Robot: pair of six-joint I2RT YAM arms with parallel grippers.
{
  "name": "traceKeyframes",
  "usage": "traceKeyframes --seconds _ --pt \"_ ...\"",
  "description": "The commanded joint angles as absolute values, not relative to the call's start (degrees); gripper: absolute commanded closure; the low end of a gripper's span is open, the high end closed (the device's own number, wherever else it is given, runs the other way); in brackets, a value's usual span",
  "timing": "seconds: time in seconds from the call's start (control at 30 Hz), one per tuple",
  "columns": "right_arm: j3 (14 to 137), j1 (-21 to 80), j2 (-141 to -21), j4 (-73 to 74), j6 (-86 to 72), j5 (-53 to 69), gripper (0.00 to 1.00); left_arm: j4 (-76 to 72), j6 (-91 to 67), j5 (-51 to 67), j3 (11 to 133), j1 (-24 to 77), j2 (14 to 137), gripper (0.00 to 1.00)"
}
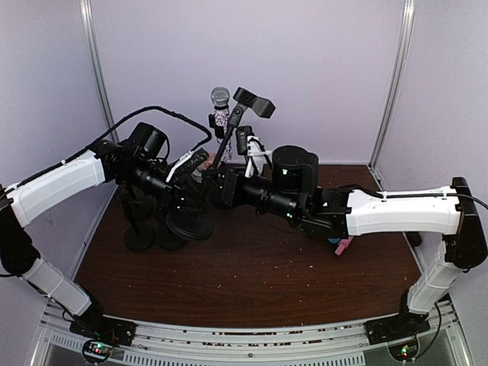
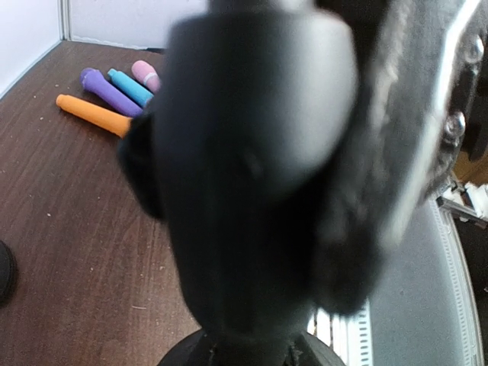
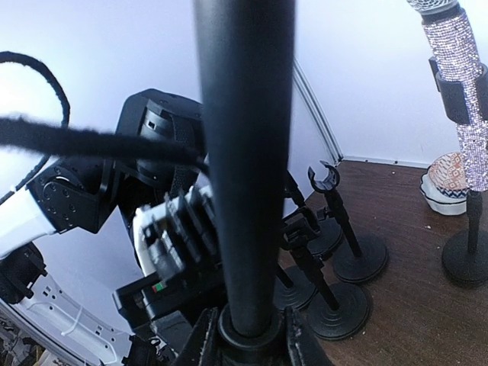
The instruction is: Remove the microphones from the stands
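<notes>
At table centre, right gripper (image 3: 252, 339) clamps the stand pole (image 3: 244, 152). Can't tell left gripper (image 1: 204, 207) grip, its view is blocked. Empty black clip sits atop the tilted stand. Risk: pull topples it into sparkly microphone (image 1: 220, 107).

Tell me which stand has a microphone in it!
The stand at the right edge of the right wrist view: its clip holds the sparkly silver microphone upright. The short black stands left of it hold nothing.
</notes>
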State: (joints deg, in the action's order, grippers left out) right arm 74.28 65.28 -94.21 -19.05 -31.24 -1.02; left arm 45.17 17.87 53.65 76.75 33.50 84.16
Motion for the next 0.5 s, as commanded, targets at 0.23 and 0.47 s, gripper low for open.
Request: traceKeyframes --seconds 0.23,0.47 --pt "76.56 66.49 -93.51 -20.06 -30.01 0.62 1.00 46.84 21.21 55.41 80.21 33.90 83.43 0.51" --pt "77.15 66.61 -93.31 -20.15 -29.83 0.66 1.00 46.96 21.80 55.69 76.95 33.94 83.44 0.63"
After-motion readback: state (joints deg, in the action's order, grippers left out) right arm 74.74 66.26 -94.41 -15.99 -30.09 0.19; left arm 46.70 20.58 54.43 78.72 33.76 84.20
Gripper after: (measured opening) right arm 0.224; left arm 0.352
